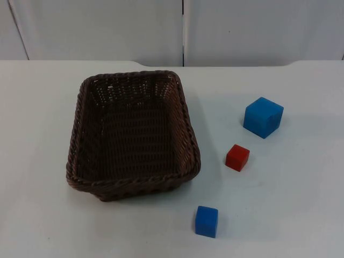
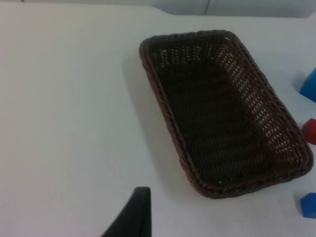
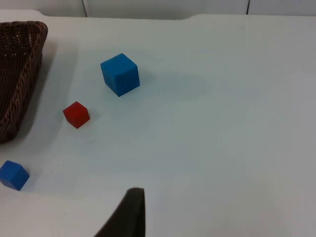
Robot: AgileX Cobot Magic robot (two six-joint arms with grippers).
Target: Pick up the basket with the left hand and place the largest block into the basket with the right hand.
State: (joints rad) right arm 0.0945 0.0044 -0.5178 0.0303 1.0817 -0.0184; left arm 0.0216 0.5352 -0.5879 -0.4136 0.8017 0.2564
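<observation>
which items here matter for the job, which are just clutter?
Job:
- brown wicker basket, on the table, nothing in it
- large blue block, beside the basket

Clutter:
- red block
- small blue block

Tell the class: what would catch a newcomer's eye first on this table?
The big dark brown wicker basket stands empty, left of the table's middle. To its right sit three blocks, apart from one another: the largest blue block farthest back, a small red block nearer, and a small blue block near the front edge.
</observation>
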